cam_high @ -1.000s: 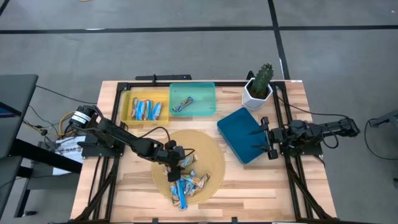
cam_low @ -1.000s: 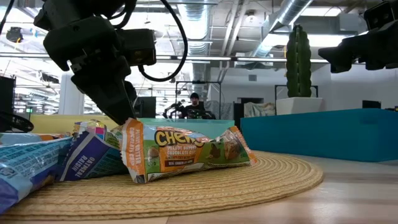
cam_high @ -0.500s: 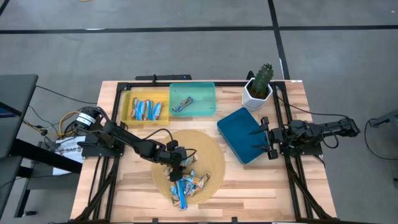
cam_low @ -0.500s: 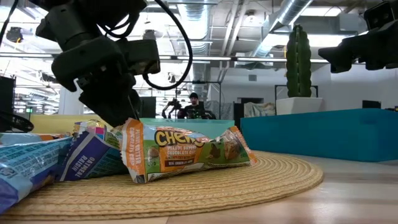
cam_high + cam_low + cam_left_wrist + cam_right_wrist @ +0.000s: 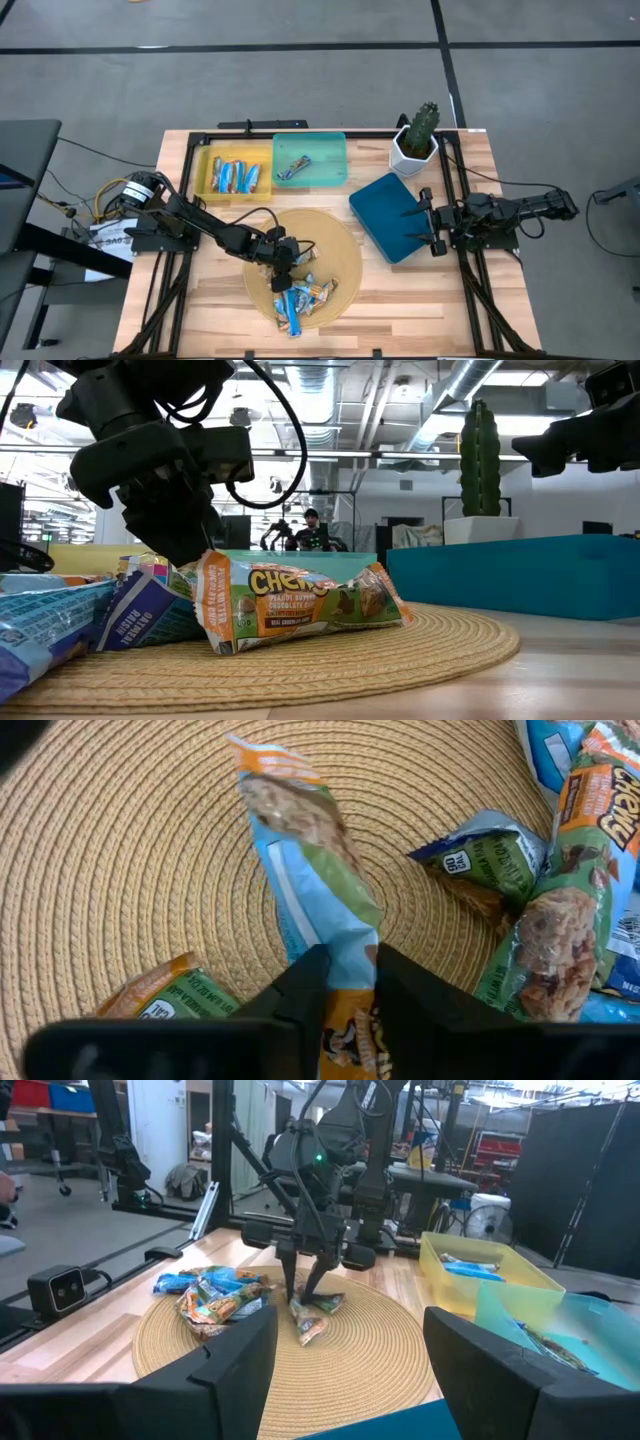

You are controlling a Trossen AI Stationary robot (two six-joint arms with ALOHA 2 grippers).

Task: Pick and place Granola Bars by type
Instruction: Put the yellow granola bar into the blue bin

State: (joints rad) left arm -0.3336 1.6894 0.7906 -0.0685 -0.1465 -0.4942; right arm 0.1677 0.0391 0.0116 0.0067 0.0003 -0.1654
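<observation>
My left gripper (image 5: 345, 982) pinches the middle of a light-blue granola bar (image 5: 310, 880) on the round woven mat (image 5: 120, 860) (so it lifts clear). My right gripper (image 5: 428, 222) waits partly open over the dark blue tray (image 5: 385, 205).

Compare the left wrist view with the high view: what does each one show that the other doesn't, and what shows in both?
Only the left wrist view shows the left gripper closed on a light blue bar lying on the mat.

Only the high view shows the yellow tray holding several bars, the teal tray with one, the dark blue tray, the cactus, and the right gripper open over the dark blue tray.

Both show the mat and the pile of bars on it.
</observation>
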